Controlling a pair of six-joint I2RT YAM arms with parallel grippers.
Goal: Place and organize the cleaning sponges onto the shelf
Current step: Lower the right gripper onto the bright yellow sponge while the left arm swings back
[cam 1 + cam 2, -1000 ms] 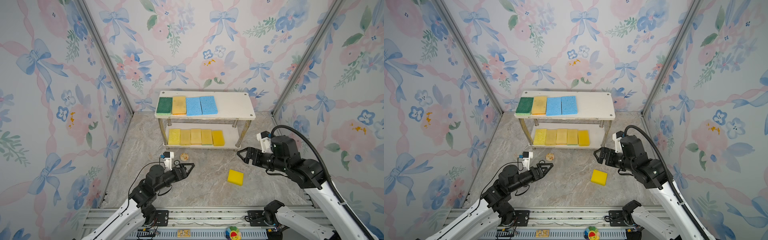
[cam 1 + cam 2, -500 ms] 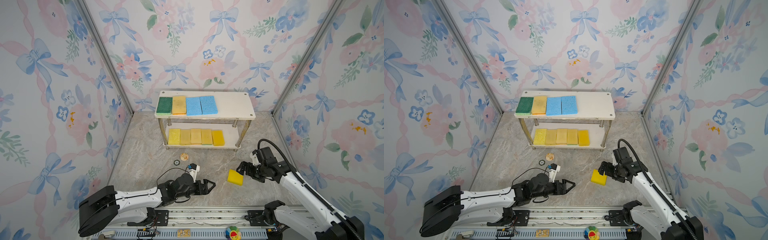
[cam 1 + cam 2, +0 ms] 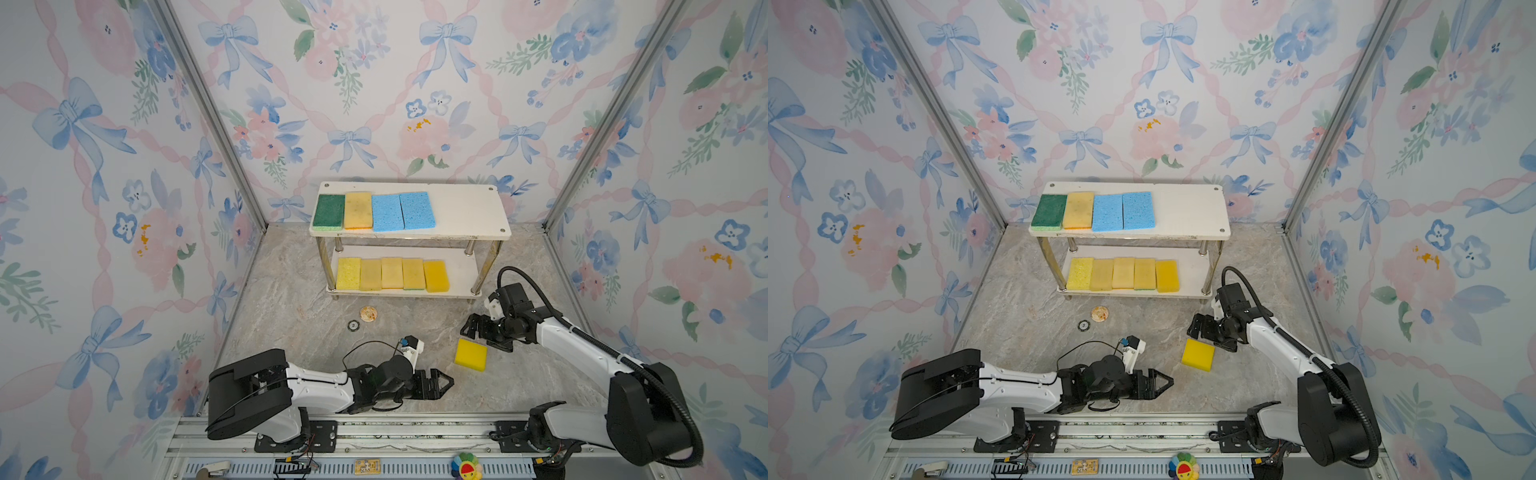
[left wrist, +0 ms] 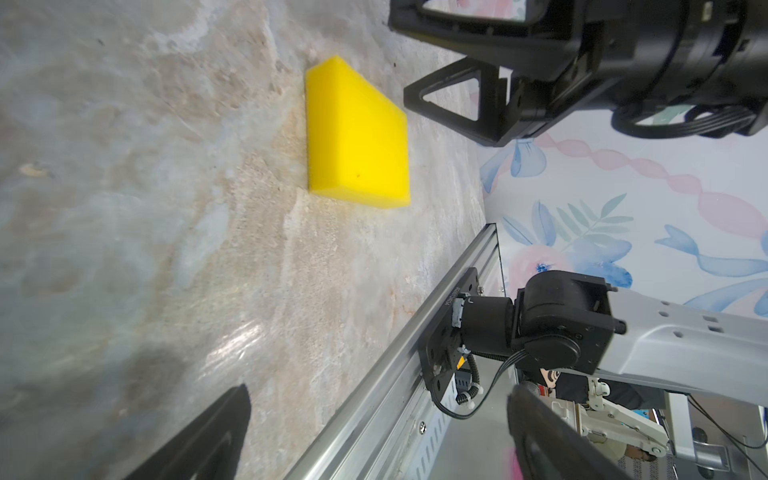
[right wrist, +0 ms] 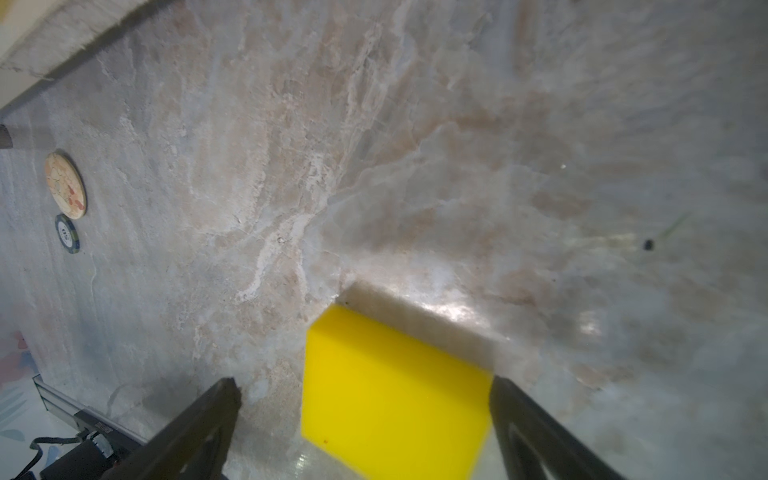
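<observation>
Evidently the step in hand is picking up the last loose piece. A bright yellow rectangular foam sponge [image 3: 471, 354] lies flat on the marbled floor [image 3: 291, 316], apart from the white two-tier shelf with metal posts [image 3: 465, 208], where nine sponges [image 3: 390, 272] sit in rows. The right gripper [image 3: 478, 334] hovers at it, jaws spread wide and empty; its wrist view shows the sponge between them. The left gripper [image 3: 445, 381], likewise wide and empty, lies low nearby. Next, the right one should lower, close across the foam, and carry it to a board's bare end.
</observation>
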